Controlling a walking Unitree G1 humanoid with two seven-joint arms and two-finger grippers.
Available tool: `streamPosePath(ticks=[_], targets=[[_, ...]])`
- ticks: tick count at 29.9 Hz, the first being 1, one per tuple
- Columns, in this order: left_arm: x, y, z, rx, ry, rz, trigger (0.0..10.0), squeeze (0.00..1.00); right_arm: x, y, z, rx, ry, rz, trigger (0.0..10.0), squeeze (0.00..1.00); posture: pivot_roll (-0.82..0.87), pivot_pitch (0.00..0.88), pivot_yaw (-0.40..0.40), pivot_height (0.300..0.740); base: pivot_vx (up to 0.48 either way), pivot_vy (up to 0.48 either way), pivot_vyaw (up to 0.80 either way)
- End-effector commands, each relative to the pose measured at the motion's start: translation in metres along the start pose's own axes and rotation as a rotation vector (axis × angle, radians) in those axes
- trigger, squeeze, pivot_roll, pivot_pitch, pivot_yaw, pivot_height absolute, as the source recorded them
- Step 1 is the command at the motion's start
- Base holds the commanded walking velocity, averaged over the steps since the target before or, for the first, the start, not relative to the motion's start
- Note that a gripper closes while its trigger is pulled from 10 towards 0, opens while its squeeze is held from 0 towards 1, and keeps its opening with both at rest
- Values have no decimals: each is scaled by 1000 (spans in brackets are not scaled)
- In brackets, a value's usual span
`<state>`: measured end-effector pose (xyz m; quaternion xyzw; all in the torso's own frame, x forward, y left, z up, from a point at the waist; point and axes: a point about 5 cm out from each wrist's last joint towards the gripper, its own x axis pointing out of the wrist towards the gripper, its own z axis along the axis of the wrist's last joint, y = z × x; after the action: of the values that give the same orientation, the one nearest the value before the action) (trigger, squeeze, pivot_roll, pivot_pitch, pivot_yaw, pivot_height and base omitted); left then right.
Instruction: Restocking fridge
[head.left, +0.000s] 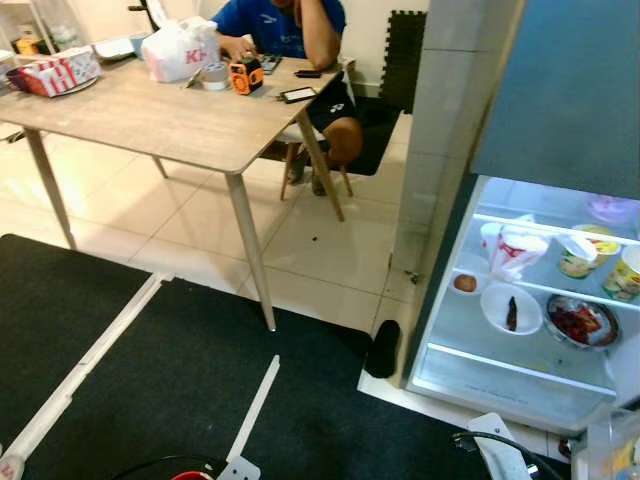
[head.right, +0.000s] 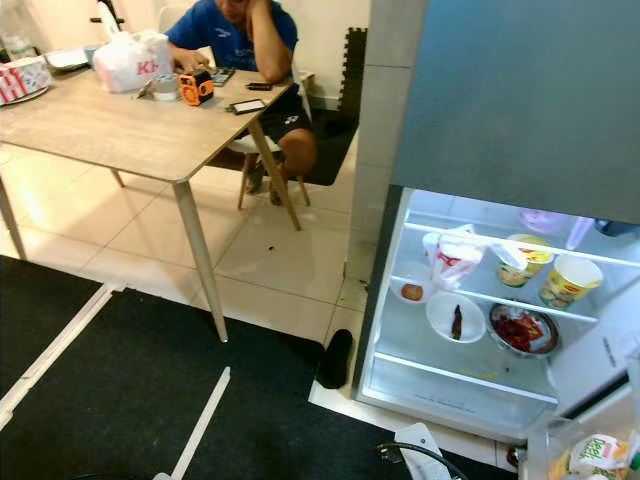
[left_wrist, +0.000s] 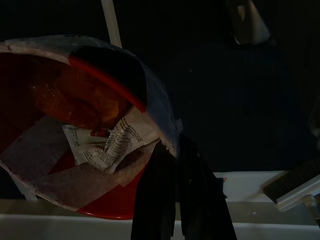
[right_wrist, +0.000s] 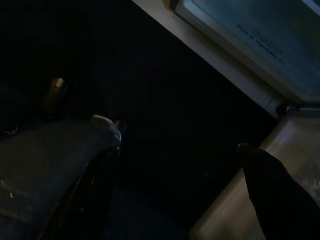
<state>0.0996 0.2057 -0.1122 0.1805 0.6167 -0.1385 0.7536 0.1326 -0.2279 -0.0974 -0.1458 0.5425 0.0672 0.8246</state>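
The bowl (left_wrist: 75, 130), red with plastic wrap and crumpled paper over it, hangs low at my left side above the dark mat (head.left: 180, 390); my left jaws (left_wrist: 175, 165) are pressed together on its rim, pinching the wrap at the edge. The left wrist view gives the orange-brown food under the film, which the head views do not; there a red sliver (head.left: 190, 476) shows at the bottom edge. My right jaws (right_wrist: 175, 165) stand spread wide, one finger (right_wrist: 280, 190) dark against the pale open fridge door, holding nothing, just above the mat by the fridge (head.right: 500, 100) foot.

Ahead to the right the fridge stands open and lit. On its shelf sit a white plate (head.left: 511, 308), a bowl of red food (head.left: 580, 322), and a small dish (head.left: 465, 284); higher, a paper bag (head.left: 517, 250) and two cups (head.right: 568, 280).

Farther left, a person (head.left: 290, 25) sits at the tabletop (head.left: 170, 115), where a white bag (head.left: 180, 50) lies.
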Motion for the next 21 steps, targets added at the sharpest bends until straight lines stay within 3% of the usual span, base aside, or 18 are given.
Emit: streamPosePath(ticks=[1, 21], targets=[[0, 2, -2, 3, 4, 3, 10000, 0, 0, 0, -1, -2, 6, 1, 10000, 0, -77, 0, 24, 740, 311, 0, 0], [0, 3, 1, 6, -3, -3, 10000, 0, 0, 2, -6, -16, 28, 7, 10000, 0, -76, 0, 22, 740, 368, 0, 0]])
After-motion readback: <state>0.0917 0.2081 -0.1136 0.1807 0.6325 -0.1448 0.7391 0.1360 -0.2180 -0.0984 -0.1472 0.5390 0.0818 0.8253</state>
